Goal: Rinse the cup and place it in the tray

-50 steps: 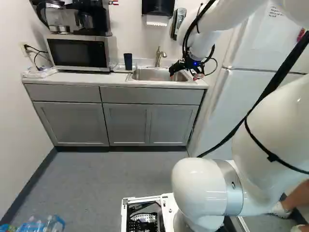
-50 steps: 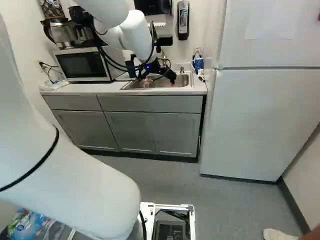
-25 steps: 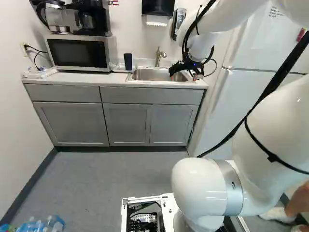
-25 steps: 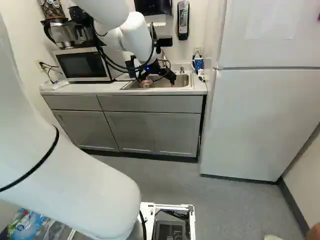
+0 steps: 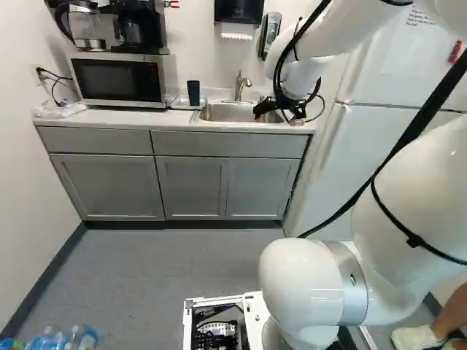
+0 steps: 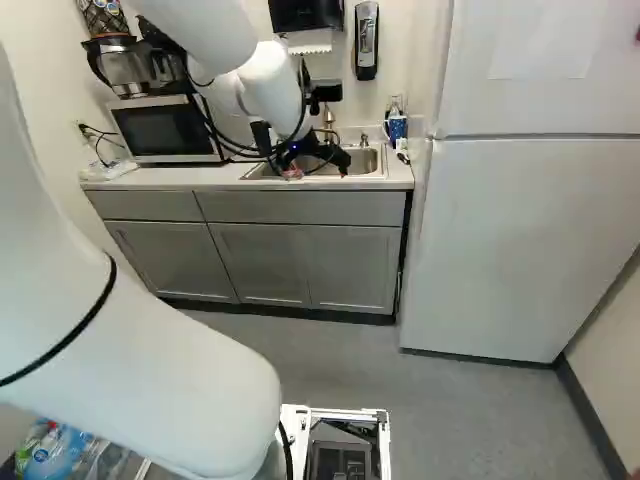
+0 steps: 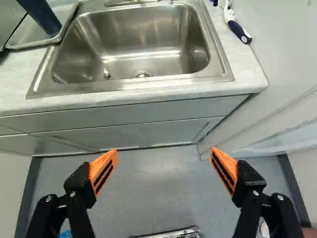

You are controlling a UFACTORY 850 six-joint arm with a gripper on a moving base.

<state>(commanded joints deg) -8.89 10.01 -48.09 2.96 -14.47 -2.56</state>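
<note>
Hanging near the sink (image 7: 133,37), our claw (image 6: 318,166) has its fingers wide apart

We see the dark cup (image 5: 193,92) upright on the tray (image 7: 35,43), beside the sink on the worktop (image 7: 247,74). In the wrist view, the frame cuts off the cup's upper part, so we get only its lower body, and the tray too runs out of sight. The inside of the cup is too small to make out in the left base view. In the right base view, the arm and its cables crowd that side of the sink, and we cannot say for sure which dark shape is the cup.

The faucet (image 5: 241,85) shows in the left base view, while our wrist view catches just a strip of its base. Inside the basin, near the drain (image 7: 142,75), a small shiny spot (image 7: 106,73) is too unclear for us to name. A dark-and-white handle (image 7: 237,30) lies across from the tray, its far end cut off.
</note>
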